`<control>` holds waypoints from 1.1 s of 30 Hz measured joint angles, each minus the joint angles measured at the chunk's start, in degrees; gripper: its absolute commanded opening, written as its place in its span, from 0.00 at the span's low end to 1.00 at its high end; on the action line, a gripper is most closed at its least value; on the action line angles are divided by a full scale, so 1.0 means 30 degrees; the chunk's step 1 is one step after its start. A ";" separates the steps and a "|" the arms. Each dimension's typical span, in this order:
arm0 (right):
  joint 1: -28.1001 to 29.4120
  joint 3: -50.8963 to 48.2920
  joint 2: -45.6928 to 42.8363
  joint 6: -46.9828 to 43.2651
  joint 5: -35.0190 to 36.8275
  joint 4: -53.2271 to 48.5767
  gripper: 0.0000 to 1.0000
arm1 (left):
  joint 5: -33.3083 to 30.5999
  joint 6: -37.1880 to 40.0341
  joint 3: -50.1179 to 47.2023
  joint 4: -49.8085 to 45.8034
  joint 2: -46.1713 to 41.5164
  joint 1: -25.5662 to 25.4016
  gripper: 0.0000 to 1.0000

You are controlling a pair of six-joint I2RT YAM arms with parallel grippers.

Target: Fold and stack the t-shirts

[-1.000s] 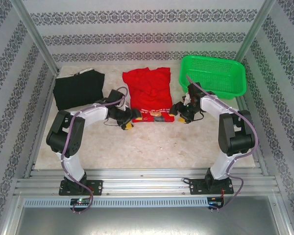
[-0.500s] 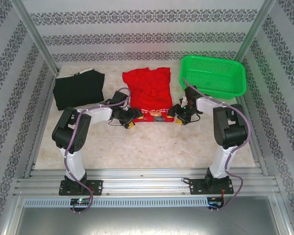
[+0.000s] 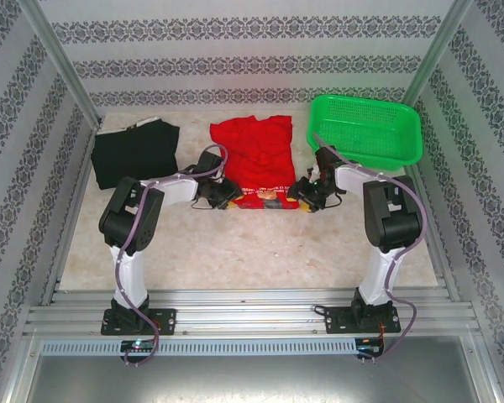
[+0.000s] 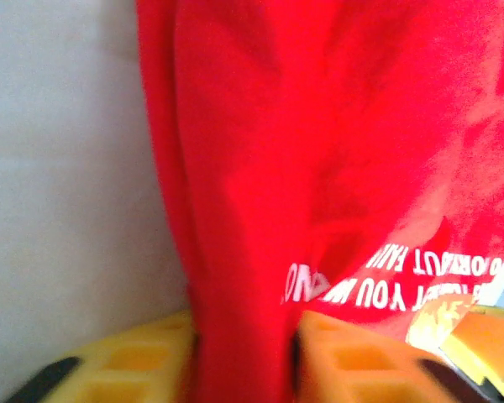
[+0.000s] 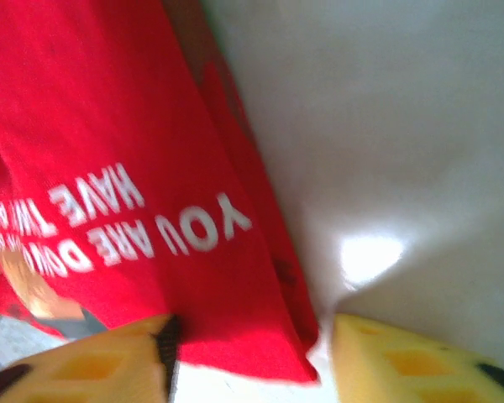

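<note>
The red t-shirt (image 3: 254, 155) lies flat mid-table, its near hem printed with white lettering and a bear. My left gripper (image 3: 228, 196) is at its near-left corner. In the left wrist view the red t-shirt (image 4: 260, 168) is bunched between the yellow fingers (image 4: 126, 369), which are still closing on it from both sides, so this gripper (image 4: 244, 369) is not yet shut on it. My right gripper (image 3: 305, 195) is at the near-right corner. There the shirt's corner (image 5: 235, 319) sits between wide-apart fingers (image 5: 420, 361), with a gap on the right, so this gripper (image 5: 248, 361) is open. The black t-shirt (image 3: 136, 153) lies folded at the back left.
A green mesh basket (image 3: 365, 130) stands at the back right, close behind the right arm. Metal frame posts and patterned walls enclose the table (image 3: 260, 243). Bare tabletop stretches between the shirts and the arm bases.
Both grippers have moved in onto the red shirt's near corners. The left one went forward from just short of the hem, and both upper arms have swung up toward the shirt.
</note>
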 measured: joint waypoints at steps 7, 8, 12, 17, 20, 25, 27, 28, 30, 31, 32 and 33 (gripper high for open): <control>0.0255 0.0976 0.0758 0.0772 -0.0284 0.0430 0.00 | -0.0138 0.0583 0.0058 -0.0364 -0.0233 0.0000 0.00; 0.0255 0.1107 0.0765 0.1027 -0.0379 0.0561 0.00 | -0.0204 0.0721 0.0138 -0.0612 -0.0437 0.0000 0.00; 0.0248 0.1894 0.0160 0.1545 -0.0663 0.0503 0.00 | -0.0335 0.1319 0.1100 -0.2135 -0.1785 0.0000 0.00; 0.0204 0.2849 -0.2259 0.1967 -0.0882 0.0044 0.00 | -0.0379 0.1887 0.2929 -0.3599 -0.3927 0.0000 0.00; 0.0087 0.2871 -0.3985 0.2208 -0.1158 -0.0015 0.00 | -0.0539 0.2164 0.3381 -0.4189 -0.5238 0.0000 0.00; 0.0036 0.2470 -0.5552 0.2346 -0.1574 -0.0641 0.00 | -0.0874 0.1836 0.0539 -0.4233 -0.7861 -0.0007 0.00; 0.0102 0.1690 -0.6360 0.2346 -0.2033 -0.1224 0.00 | -0.0896 0.1421 -0.1304 -0.4291 -0.9005 -0.0022 0.00; 0.0182 0.1304 -0.6761 0.2339 -0.2288 -0.1508 0.00 | -0.0882 0.1195 -0.2091 -0.4284 -0.9530 -0.0058 0.00; 0.0532 0.0503 -0.7563 0.2339 -0.2710 -0.2215 0.00 | -0.0874 0.0721 -0.3563 -0.4248 -1.0768 -0.0175 0.00; 0.0758 0.0175 -0.7898 0.2331 -0.2827 -0.2550 0.00 | -0.0867 0.0495 -0.4204 -0.4233 -1.1409 -0.0248 0.00; 0.1005 -0.0160 -0.8225 0.2324 -0.2871 -0.2805 0.00 | -0.0874 0.0226 -0.4911 -0.4204 -1.2123 -0.0306 0.00; 0.1268 -0.0568 -0.8582 0.2324 -0.2929 -0.3038 0.00 | -0.0874 -0.0066 -0.5610 -0.4197 -1.2845 -0.0408 0.00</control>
